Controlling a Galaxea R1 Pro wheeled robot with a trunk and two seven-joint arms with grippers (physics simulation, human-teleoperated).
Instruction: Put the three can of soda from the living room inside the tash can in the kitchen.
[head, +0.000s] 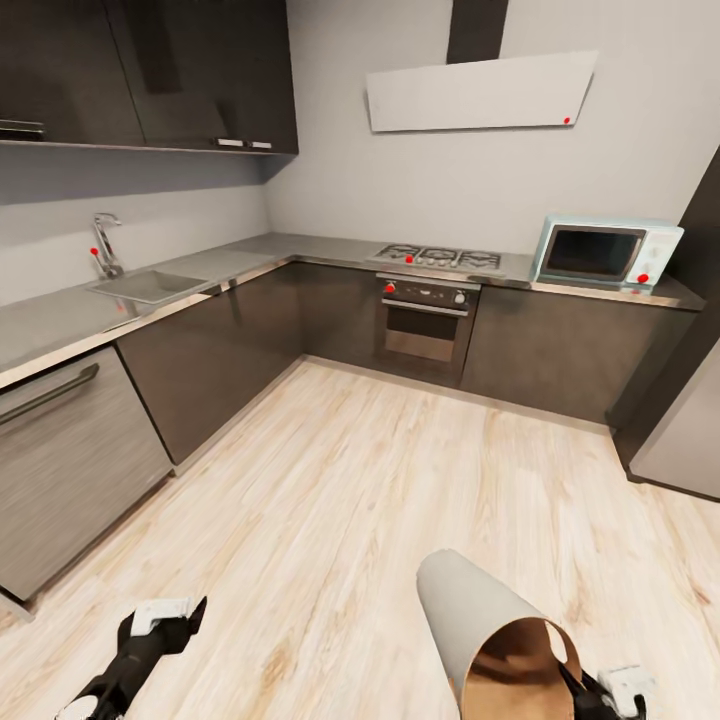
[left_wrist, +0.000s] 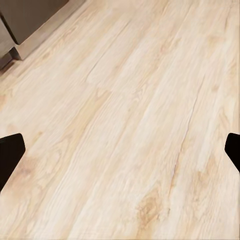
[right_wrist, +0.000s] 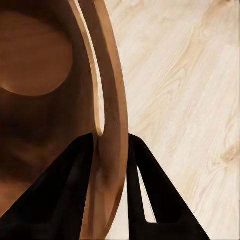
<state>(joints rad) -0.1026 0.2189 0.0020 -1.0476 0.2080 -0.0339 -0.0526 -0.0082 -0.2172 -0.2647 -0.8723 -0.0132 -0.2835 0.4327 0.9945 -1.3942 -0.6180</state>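
I am in the kitchen. The tash can (head: 468, 608) hangs tilted at the lower right of the head view, its coppery-brown inside turned toward me. My right gripper (head: 588, 692) is shut on its rim. In the right wrist view the rim (right_wrist: 113, 95) runs between the two dark fingers (right_wrist: 155, 192), one inside the wall and one outside, and the round bottom (right_wrist: 35, 60) shows bare. My left gripper (head: 166, 624) hovers open over the wood floor (left_wrist: 125, 100), nothing between its fingertips (left_wrist: 10, 155). The cans of soda are out of view.
Dark cabinets and a steel counter (head: 60, 325) with a sink (head: 148, 286) run along the left. Oven (head: 425, 322), cooktop (head: 440, 257) and microwave (head: 605, 253) line the back wall under a white hood (head: 480, 92). A fridge (head: 690, 430) stands at right.
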